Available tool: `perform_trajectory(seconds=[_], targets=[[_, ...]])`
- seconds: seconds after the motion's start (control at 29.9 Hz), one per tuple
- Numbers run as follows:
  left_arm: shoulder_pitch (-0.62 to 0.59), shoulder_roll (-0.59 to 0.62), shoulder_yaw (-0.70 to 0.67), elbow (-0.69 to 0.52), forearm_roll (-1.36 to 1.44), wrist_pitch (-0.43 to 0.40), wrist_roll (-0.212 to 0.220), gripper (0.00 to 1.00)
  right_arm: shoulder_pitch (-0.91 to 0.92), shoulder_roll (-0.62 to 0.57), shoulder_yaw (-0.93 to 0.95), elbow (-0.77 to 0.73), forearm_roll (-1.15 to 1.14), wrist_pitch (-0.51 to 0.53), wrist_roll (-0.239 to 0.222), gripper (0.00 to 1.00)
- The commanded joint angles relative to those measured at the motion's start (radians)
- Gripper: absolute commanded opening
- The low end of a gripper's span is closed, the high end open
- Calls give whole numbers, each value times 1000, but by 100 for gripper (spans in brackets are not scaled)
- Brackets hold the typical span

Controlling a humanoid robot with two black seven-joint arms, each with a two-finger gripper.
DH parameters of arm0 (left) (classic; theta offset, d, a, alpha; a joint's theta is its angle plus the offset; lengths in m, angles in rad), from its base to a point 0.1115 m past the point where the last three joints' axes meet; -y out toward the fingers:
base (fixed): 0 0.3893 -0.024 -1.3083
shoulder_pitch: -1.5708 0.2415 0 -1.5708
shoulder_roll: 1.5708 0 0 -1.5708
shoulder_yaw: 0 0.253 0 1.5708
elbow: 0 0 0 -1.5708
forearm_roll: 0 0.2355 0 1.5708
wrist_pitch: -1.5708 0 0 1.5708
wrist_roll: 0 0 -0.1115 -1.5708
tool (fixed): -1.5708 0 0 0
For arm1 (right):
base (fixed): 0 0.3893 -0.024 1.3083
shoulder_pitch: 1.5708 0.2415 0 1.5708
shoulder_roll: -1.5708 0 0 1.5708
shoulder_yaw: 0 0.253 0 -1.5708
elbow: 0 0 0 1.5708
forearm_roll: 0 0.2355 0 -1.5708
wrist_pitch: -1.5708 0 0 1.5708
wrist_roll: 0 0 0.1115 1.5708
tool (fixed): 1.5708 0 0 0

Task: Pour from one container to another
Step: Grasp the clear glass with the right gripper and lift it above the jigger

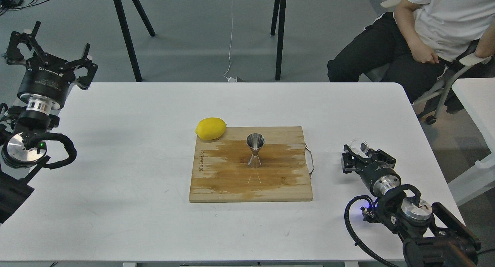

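Grey floor [185, 46], white table [135, 205] up front. Black-legged bench [127, 38] behind it with a white cable [231, 38] hanging. Seated person [429, 27] top right corner.

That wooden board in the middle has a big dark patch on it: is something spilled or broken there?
The wooden board has a wide darker stain across its middle, around the metal jigger; whether it is wet or old discolouring cannot be told. The jigger stands upright, and the lemon rests at the board's far left corner. Nothing looks broken or tipped.
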Motion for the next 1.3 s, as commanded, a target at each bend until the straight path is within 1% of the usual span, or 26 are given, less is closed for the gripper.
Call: perform_trajectory(seconds=[0.0,0.1,0.17,0.27,0.37,0.54,0.67,0.74,0.94,1.07,1.17,1.27], targets=[[1,7,2,0,0,-3,-1,100,-53,-24,1,157,-23,-11,3,35],[3,11,3,0,0,-4,0,100,-64,-60,-1,298,-90,-48,3,35],[6,11,3,0,0,-6,0,100,-60,-63,-1,393,-122,-121,3,35],[6,16,3,0,0,-7,-1,100,-18,-60,-25,488,-187,-276,2,35],[8,37,5,-1,-2,-9,-1,100,95,-55,-111,518,-239,-388,2,34],[12,47,3,0,0,-9,-1,100,310,-45,-287,470,-245,-491,2,32],[15,47,3,0,0,-9,-3,100,417,-41,-396,407,-250,-506,3,32],[23,47,2,0,0,-9,-12,100,443,-41,-439,392,-274,-506,3,32],[34,48,2,0,-2,-9,-23,100,434,-41,-473,398,-429,-505,-1,32],[43,51,0,0,-2,-9,-24,100,437,-42,-510,402,-434,-494,-1,33],[44,59,0,-1,-2,-9,-26,100,433,-49,-521,438,-437,-493,-1,33],[51,62,0,-1,-2,-10,-38,100,434,-52,-527,458,-442,-493,-1,33]])
